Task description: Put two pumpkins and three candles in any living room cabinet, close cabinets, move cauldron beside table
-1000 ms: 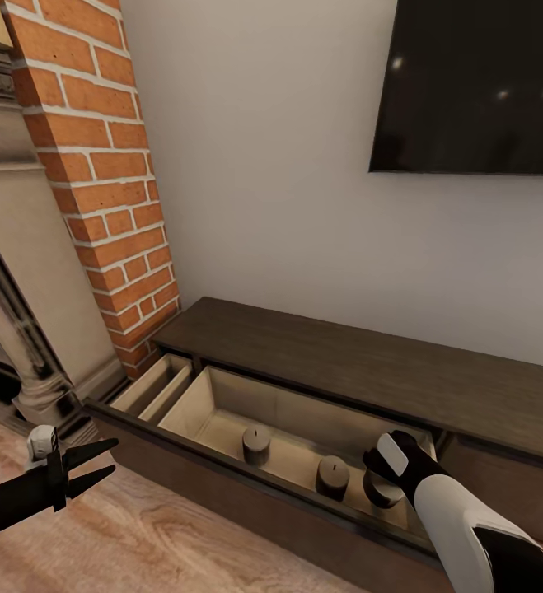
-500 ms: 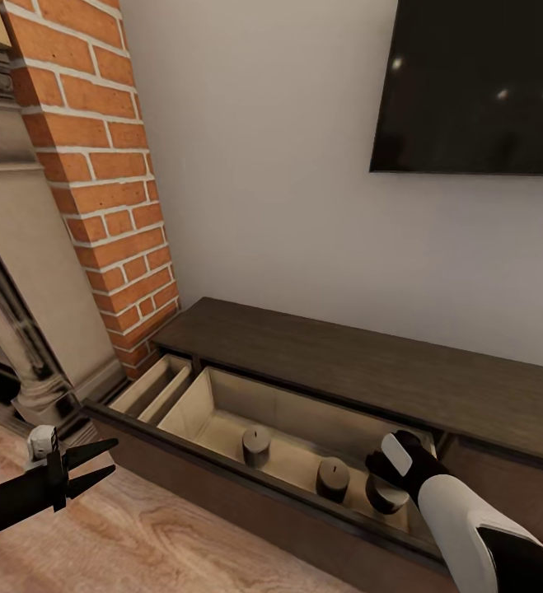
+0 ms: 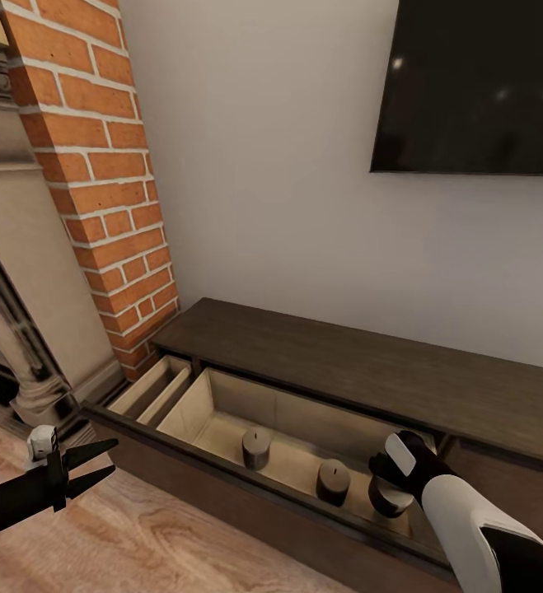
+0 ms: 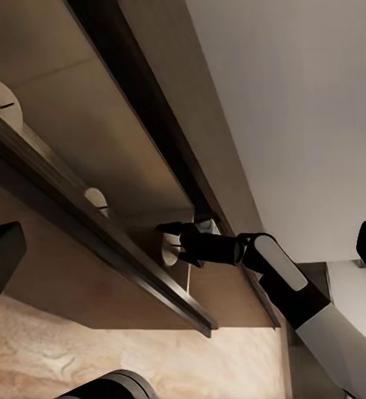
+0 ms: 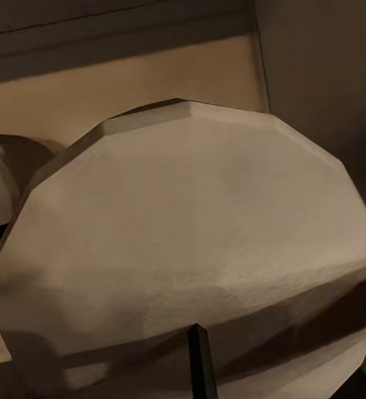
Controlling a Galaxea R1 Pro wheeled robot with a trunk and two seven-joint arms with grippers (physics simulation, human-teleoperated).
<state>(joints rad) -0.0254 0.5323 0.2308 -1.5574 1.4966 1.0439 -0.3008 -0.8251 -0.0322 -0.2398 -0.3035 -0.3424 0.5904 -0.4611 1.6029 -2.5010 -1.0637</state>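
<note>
The low dark brown cabinet [image 3: 345, 362] has a drawer [image 3: 222, 412] pulled out, pale wood inside. Two beige-grey candles [image 3: 256, 447] [image 3: 334, 481] stand on the drawer floor. My right gripper [image 3: 386, 487] reaches down into the drawer's right end, shut on the third candle [image 3: 384, 502]. That candle [image 5: 191, 249] looms very close in the right wrist view. From the left wrist view the right gripper [image 4: 176, 243] has its fingers on either side of that candle [image 4: 171, 249], behind the drawer front [image 4: 91, 241]. My left gripper [image 3: 98, 465] hangs open over the floor, left of the drawer, holding nothing.
A red brick chimney [image 3: 98, 165] and a stone fireplace [image 3: 16, 288] stand left of the cabinet. A black TV [image 3: 477, 82] hangs on the wall above. A narrower open compartment [image 3: 152, 387] lies beside the drawer. Light wood plank floor [image 3: 139, 535] runs in front.
My right gripper has sunk a little lower into the drawer and slightly to the right, taking the candle with it. The left arm and the other two candles have not moved.
</note>
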